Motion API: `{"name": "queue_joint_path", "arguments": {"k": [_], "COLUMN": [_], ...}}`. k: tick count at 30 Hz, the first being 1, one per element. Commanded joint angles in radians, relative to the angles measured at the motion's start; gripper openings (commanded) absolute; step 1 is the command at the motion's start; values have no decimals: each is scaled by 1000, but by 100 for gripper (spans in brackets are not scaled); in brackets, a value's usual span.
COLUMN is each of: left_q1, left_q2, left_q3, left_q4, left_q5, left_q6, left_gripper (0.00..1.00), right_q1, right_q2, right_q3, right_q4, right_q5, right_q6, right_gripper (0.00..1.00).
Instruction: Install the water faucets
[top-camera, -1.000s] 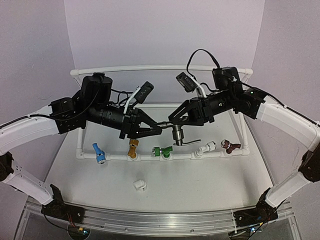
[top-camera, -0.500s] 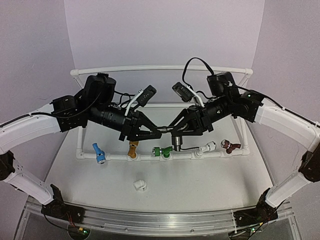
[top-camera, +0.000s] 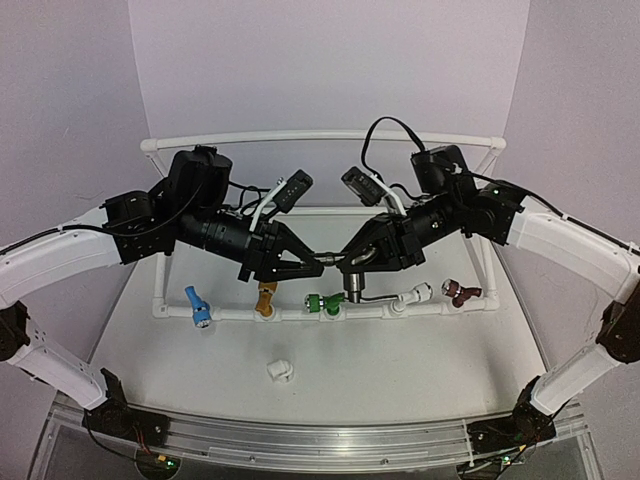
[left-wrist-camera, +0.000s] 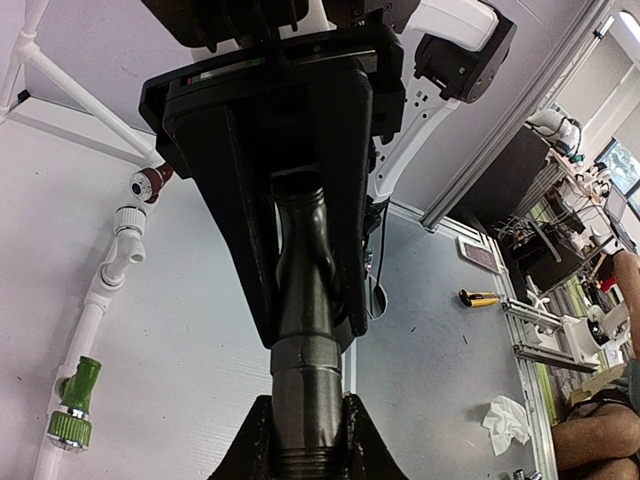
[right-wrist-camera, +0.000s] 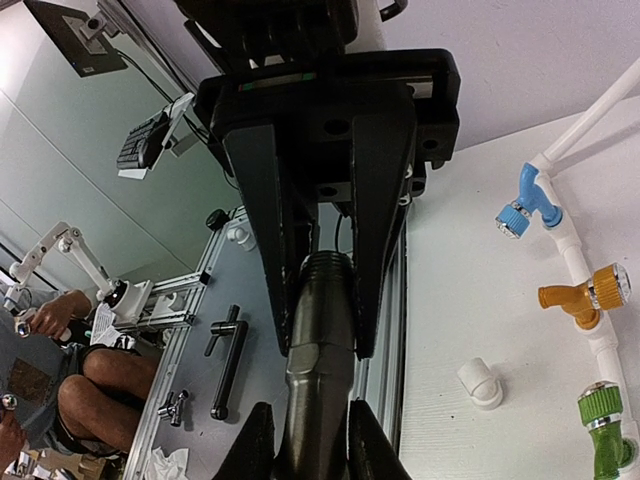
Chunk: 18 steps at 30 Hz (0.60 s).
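A dark grey metal faucet (top-camera: 338, 259) hangs between my two grippers above the white pipe rail (top-camera: 230, 314), its spout pointing down and its lever beside the white tap. My left gripper (top-camera: 318, 258) is shut on the threaded end (left-wrist-camera: 305, 440). My right gripper (top-camera: 347, 260) closes on the other end of the body (right-wrist-camera: 318, 390), its fingers against both sides. On the rail stand the blue (top-camera: 197, 305), gold (top-camera: 266, 297), green (top-camera: 322, 303), white (top-camera: 412, 296) and maroon (top-camera: 460, 292) faucets. A small white fitting (top-camera: 279, 371) lies loose on the table.
A white pipe frame (top-camera: 320, 137) rises behind the rail along the back and sides. Purple walls close in the table on three sides. Beyond the near edge, the wrist views show a bench with a loose black lever (right-wrist-camera: 228, 360) and tools.
My right gripper has narrowed onto the dark grey faucet. Both arms have sunk a little, bringing the faucet lower toward the rail between the green and white taps.
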Motion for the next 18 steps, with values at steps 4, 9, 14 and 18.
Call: {"name": "queue_joint_path", "arguments": {"k": [4,9,14,18], "left_q1": [3,3,3,2], "left_q2": [-13,-16,-12,-13], "left_q3": [33,24,25,24], "left_q4": [87,102,98,101], "left_q5": [-7,-9,-9,-11], "left_q6": [21,22,26,28], "left_gripper": [0,0,0,0], "right_q1": [3,2,2,2], "right_q2": [18,24,30,34], "right_q3": [53,61,65,65], "right_q4": [11,11,11,10], "right_q5": [-32,-33,-26,-25], "right_q6": [7,22,48,51], "right_gripper": [19,16,26,27]}}
